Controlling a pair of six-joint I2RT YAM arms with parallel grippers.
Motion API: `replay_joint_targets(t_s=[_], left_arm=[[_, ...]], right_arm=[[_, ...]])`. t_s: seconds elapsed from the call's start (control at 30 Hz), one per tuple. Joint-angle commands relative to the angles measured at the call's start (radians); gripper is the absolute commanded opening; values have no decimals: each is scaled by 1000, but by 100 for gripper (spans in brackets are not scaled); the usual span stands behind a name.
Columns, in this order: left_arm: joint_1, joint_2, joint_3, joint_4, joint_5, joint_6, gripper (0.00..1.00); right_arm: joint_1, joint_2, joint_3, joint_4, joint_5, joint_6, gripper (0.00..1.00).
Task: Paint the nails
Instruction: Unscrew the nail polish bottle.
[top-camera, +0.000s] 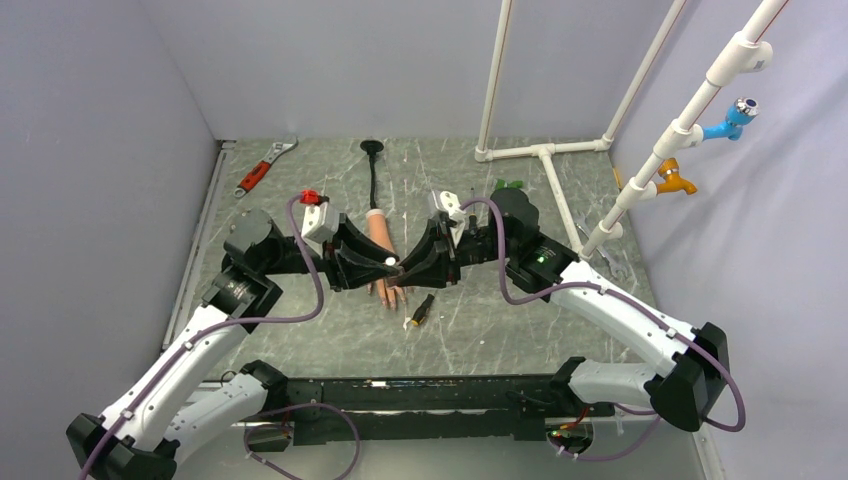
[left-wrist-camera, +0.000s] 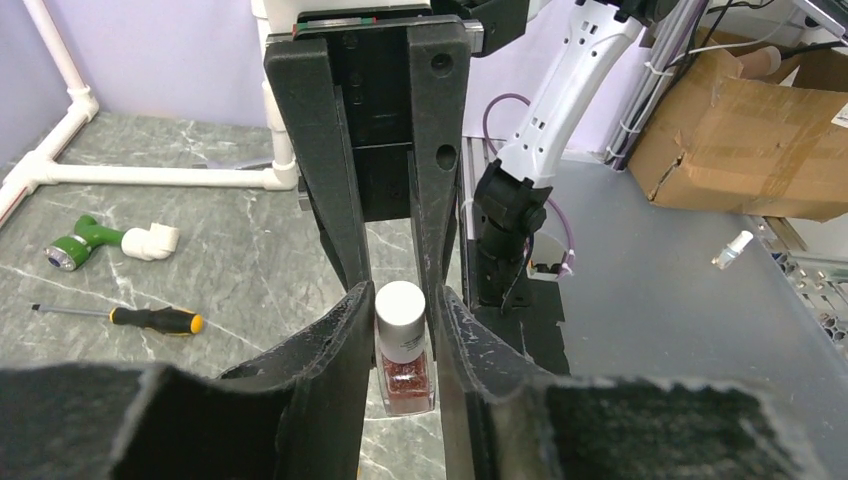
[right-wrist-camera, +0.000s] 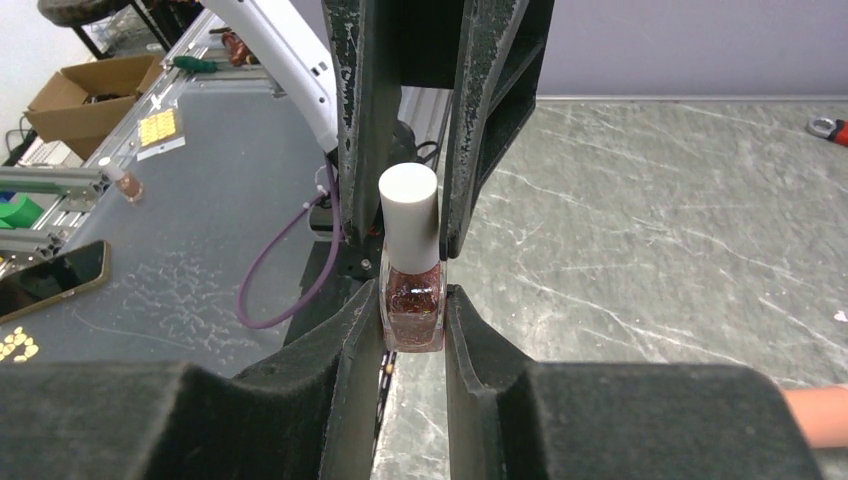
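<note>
1. While the polish bottle (right-wrist-camera: 411, 300) is clamped at its glass body by the right gripper (right-wrist-camera: 412, 335), reaching in from 3 o'clock, its white cap (left-wrist-camera: 401, 318) is flanked by the left gripper (left-wrist-camera: 404, 345) from 9 o'clock.
2. Whether the cap is actually gripped cannot be told.
3. The nails (top-camera: 392, 300) are seen mid-table under both grippers, on the mannequin hand (top-camera: 379, 232), pointing to 6 o'clock.

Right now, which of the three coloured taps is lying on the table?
The green tap, lying on the table; the blue tap and orange tap sit up on the slanted white pipe.
</note>
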Motion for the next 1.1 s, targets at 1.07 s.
replay_joint_targets(t_s=[1.07], left_arm=[[3,-60,-67,-14,-380,7,0]], right_arm=[[8,23,75,73,389,78,0]])
